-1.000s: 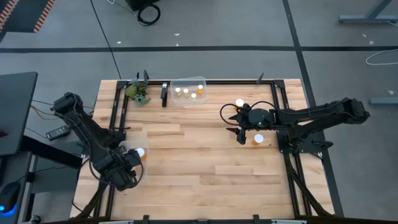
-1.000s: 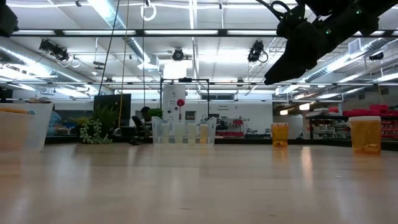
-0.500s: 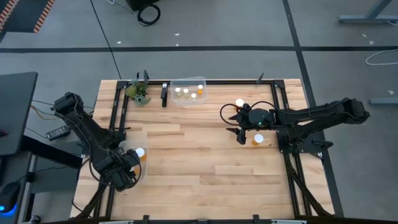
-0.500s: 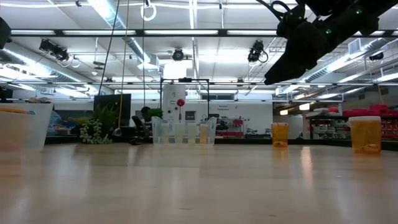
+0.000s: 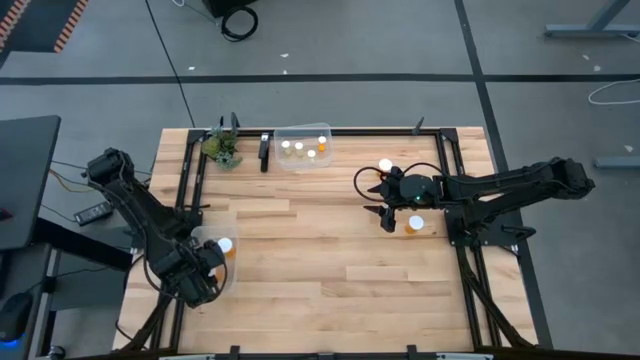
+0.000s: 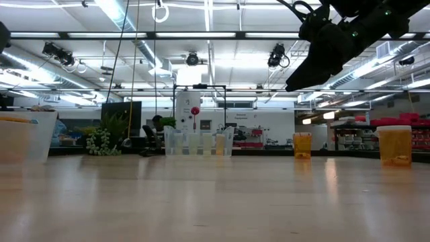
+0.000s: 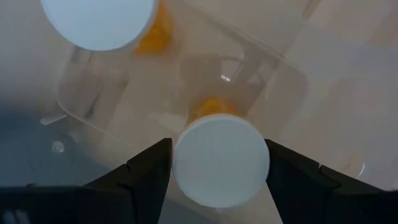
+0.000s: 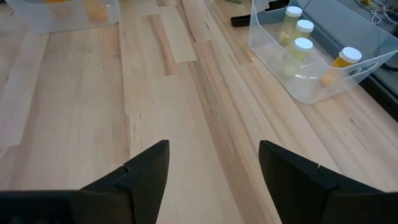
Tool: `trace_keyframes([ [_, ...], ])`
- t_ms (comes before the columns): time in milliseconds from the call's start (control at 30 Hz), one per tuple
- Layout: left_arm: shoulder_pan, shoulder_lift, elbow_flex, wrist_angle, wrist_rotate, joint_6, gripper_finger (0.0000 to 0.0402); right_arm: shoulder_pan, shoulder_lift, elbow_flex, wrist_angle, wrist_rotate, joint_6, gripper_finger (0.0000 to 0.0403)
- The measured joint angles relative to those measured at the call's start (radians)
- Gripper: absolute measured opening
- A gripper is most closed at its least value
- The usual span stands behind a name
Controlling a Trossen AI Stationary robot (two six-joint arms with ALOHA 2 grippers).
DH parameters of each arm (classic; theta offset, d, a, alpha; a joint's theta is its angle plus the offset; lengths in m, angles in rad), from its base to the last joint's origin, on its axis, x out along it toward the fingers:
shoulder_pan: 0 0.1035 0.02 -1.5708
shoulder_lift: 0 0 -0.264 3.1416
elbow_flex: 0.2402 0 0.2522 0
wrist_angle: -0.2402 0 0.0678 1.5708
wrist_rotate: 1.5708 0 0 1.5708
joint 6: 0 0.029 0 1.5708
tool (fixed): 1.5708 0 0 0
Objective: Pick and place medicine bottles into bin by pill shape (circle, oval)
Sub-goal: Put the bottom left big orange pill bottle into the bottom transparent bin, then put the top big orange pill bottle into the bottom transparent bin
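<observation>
I am holding the left tool (image 7: 219,163) over the near-left bin (image 7: 283,81), fingers spread just beside 1 bottle (image 7: 221,158) so it drops in with another bottle (image 7: 99,22). The right tool (image 5: 384,214) is hanging wide, empty, near 2 bottles (image 5: 416,224) waiting on the counter (image 5: 330,260).

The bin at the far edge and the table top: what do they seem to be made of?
The bin looks like clear, glossy plastic: the medicine bottles inside show through its walls. The table top looks like pale wood planks with a smooth, slightly shiny finish; grain and plank seams are visible.
</observation>
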Motion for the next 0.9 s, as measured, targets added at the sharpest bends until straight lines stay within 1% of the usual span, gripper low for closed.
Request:
trace_keyframes([
  [200, 0.0, -0.004, 0.0, -0.005, 0.004, 0.0, 0.025, 0.0, 0.0, 0.0, 0.0, 0.0, 0.0, 0.0255],
  [667, 0.0, -0.074, 0.0, -0.037, 0.005, -0.024, 0.0252, 0.0, 0.0, 0.0, 0.0, 0.0, 0.0, 0.0255],
  [767, 0.0, -0.079, 0.016, -0.085, 0.012, -0.024, 0.0251, 0.0, 0.0, 0.0, -0.008, -0.001, 0.002, 0.0255],
  [900, 0.0, -0.08, 0.079, -0.193, 0.012, -0.023, 0.025, -0.005, 0.0, 0.0, -0.028, -0.019, 0.018, 0.0255],
])
